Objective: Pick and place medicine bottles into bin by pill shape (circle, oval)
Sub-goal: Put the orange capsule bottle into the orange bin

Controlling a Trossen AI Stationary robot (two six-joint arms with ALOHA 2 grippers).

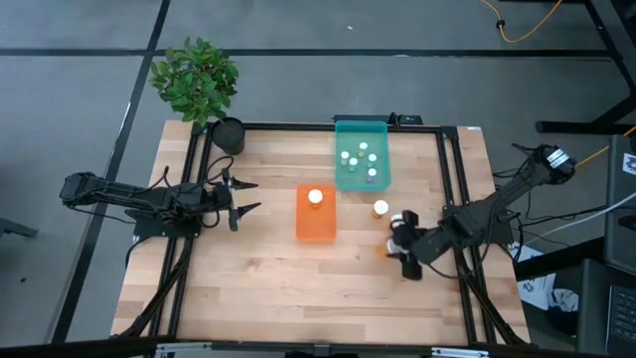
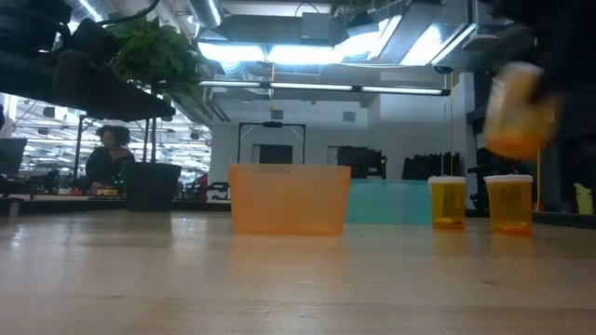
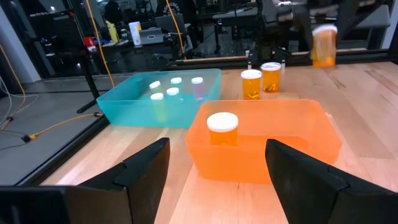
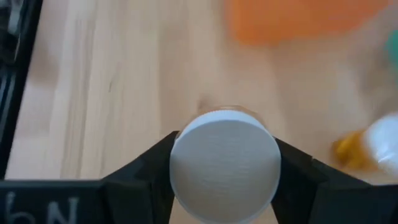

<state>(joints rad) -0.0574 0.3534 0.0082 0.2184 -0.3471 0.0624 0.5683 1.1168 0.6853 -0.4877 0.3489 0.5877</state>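
The bottle [image 4: 225, 158] you're after sits right between the right pincer [image 1: 402, 244] fingers, white cap facing the wrist camera, amber body hidden behind it. The low view shows it up off the bench [image 1: 258, 288], so you're pinching it by the sides and carrying it. It's a smooth round plastic cylinder and looks slippery to me, so I'd keep the squeeze steady and the bottle upright, and go slow on the swing.

Two more amber bottles stand on the wood, one just beside your pincer [image 1: 381, 209], so lift clear before you travel or you may knock it. The orange bin [image 1: 316, 214] holds one bottle, the teal bin [image 1: 362, 157] several white-capped ones. Both are see-through plastic with low walls, so drop from just above the rim. I can't read the pill shape from here.

The left pincer [image 1: 238, 197] hangs spread wide and empty, well left of the orange bin.
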